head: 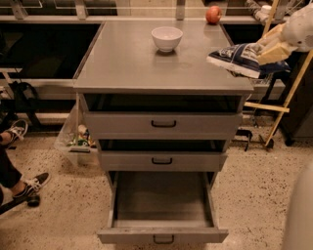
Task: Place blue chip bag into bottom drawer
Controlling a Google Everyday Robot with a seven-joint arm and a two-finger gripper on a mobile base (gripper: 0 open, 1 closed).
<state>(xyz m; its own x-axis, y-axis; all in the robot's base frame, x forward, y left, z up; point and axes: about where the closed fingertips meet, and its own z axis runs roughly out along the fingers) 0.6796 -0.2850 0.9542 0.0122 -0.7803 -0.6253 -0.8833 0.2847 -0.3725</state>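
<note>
Right now my gripper [272, 48] pinches the blue chip bag [238, 57] by its right end, holding it above the cabinet top's [142, 68] right edge. Below, the bottom drawer [164, 200] stands pulled open, well apart from the bag.

Jaws at upper right pinch the blue chip bag [238, 57].

Quick count: one cabinet [127, 63] with three grey drawers: top drawer [163, 124], middle drawer [162, 160], bottom drawer [163, 201]. One white bowl [167, 38] and one red round fruit [213, 14]. One blue chip bag [237, 57], pinched by the one gripper [266, 49] over the cabinet's right edge. Two sneakers [34, 184] at left.
</note>
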